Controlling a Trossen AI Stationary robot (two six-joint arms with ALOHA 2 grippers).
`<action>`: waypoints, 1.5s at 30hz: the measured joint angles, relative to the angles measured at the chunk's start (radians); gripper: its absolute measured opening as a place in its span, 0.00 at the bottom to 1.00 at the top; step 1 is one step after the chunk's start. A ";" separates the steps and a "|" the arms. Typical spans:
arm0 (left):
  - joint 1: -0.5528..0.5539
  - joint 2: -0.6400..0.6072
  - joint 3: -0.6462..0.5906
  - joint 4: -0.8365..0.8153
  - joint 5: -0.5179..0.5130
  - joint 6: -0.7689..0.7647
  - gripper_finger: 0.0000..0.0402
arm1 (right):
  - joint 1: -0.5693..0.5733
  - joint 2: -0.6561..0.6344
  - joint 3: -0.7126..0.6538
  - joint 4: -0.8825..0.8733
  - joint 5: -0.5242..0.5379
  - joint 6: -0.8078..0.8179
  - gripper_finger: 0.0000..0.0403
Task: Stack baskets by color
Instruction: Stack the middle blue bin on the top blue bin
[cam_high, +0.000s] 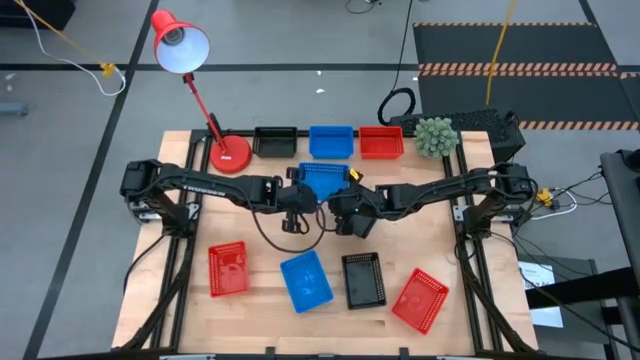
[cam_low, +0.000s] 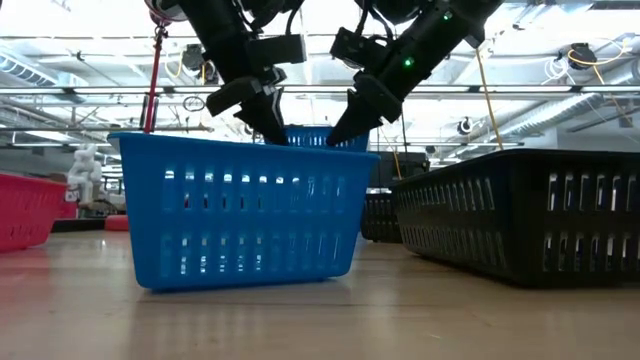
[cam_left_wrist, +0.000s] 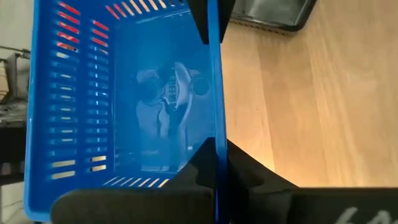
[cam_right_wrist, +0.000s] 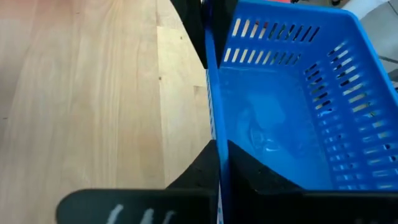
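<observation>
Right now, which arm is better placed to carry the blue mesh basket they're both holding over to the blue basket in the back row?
Neither is clearly better placed. Both the left gripper and right gripper are shut on the held blue mesh plastic basket, and neither grips a wall clearly nearer the back-row blue basket.

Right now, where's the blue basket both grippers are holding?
In the high view, the held blue basket sits mid-table between the left gripper and right gripper, just in front of the back-row blue basket.
</observation>
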 joint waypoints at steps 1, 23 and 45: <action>0.000 0.000 -0.001 0.006 0.000 -0.008 0.04 | 0.000 0.000 0.000 -0.004 0.000 -0.001 0.01; -0.055 -0.362 -0.132 -0.111 -0.127 -0.301 0.60 | -0.061 -0.052 -0.001 -0.030 -0.035 -0.187 0.00; -0.013 -0.571 -0.354 0.160 -0.087 -0.183 0.53 | -0.455 -0.136 0.231 -0.127 -0.512 -0.343 0.00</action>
